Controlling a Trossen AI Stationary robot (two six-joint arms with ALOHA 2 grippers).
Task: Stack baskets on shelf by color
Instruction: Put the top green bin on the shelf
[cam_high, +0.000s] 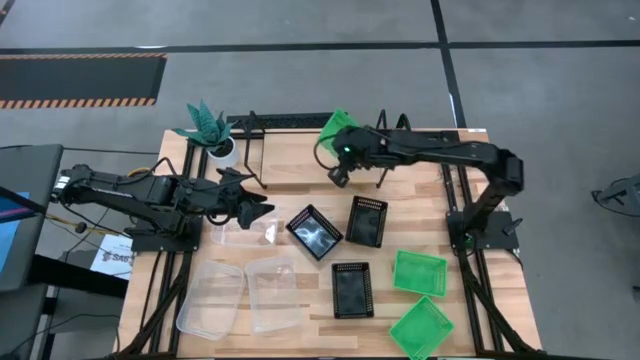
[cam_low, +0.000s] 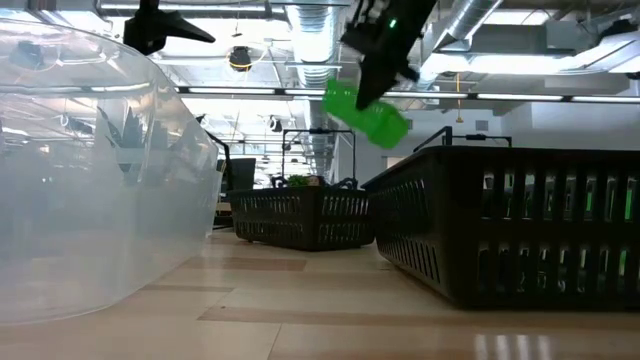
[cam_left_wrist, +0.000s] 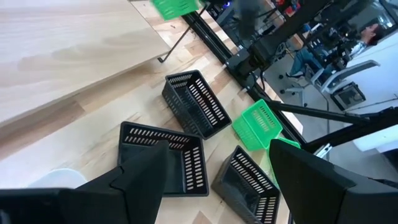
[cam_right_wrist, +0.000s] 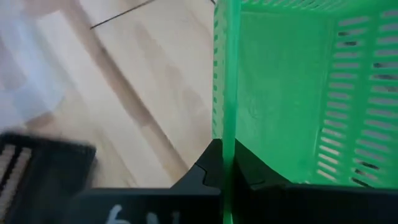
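A: High view first: where was the right gripper (cam_high: 340, 150)?

B: Over the far part of the shelf (cam_high: 300, 165), reaching across from the right side of the table (cam_high: 480, 300). It was clenched on the rim of a green basket (cam_high: 337, 126), which hung tilted in the air above the plank top.

A: Did the right wrist view back that up?

B: Yes. The two dark fingers (cam_right_wrist: 211, 165) were pinched together on the green basket's thin wall, with the basket filling about the right half of that picture and the light wood below.

A: And the left gripper (cam_high: 262, 208)?

B: It waited near the shelf's front edge, on the left side, with its jaws spread and nothing between them. In the left wrist view the two fingers (cam_left_wrist: 143, 180) stood well apart over the tabletop.

A: Where were the other baskets?

B: All on the table, none on the shelf. Three black baskets (cam_high: 367, 220) sat in the middle: one just in front of the shelf, one tilted beside it to the left, one nearer the front edge. Two more green baskets (cam_high: 419, 272) lay to the right, near the front. Two clear baskets (cam_high: 274, 293) sat side by side at the front left, and a third clear one (cam_high: 240, 232) lay just beneath the left gripper.

A: Anything else?

B: A potted teal plant (cam_high: 208, 128) stood at the shelf's far left corner.
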